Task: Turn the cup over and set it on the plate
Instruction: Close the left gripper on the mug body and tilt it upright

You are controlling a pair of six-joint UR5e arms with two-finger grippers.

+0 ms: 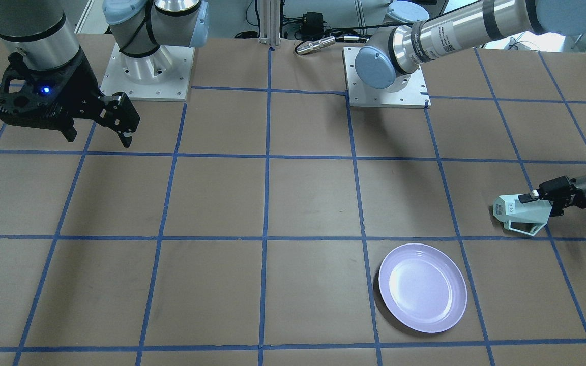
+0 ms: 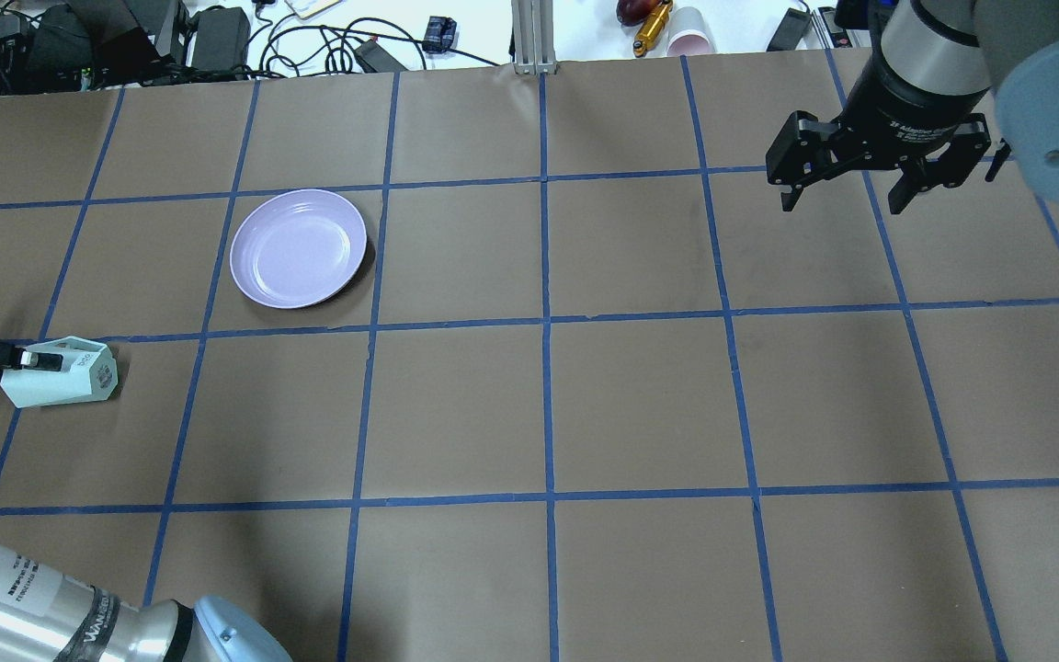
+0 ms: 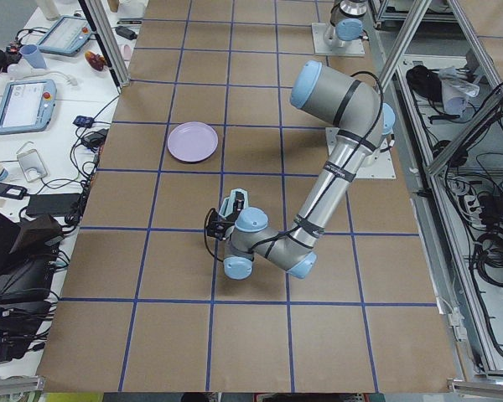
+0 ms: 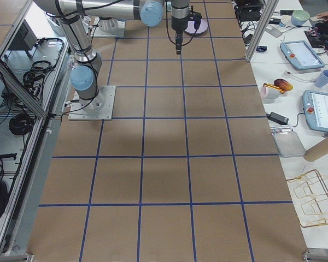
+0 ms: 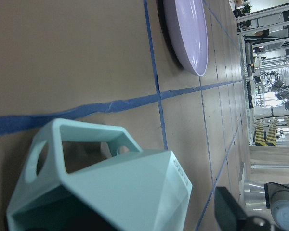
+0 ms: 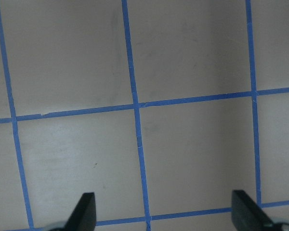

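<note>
The pale mint-green cup lies on its side on the table near the left end, its base toward the table's middle and its handle toward the operators' side. It also shows in the overhead view and fills the left wrist view. My left gripper comes in low and is closing on the cup's wall at the rim. The lavender plate lies bare on the table, about one grid square from the cup; it also shows in the overhead view. My right gripper hangs open and empty above the table's far right part.
The table is brown paper with a blue tape grid. The two arm base plates sit at the robot's edge. Cables, a pink paper cup and other clutter lie beyond the far edge.
</note>
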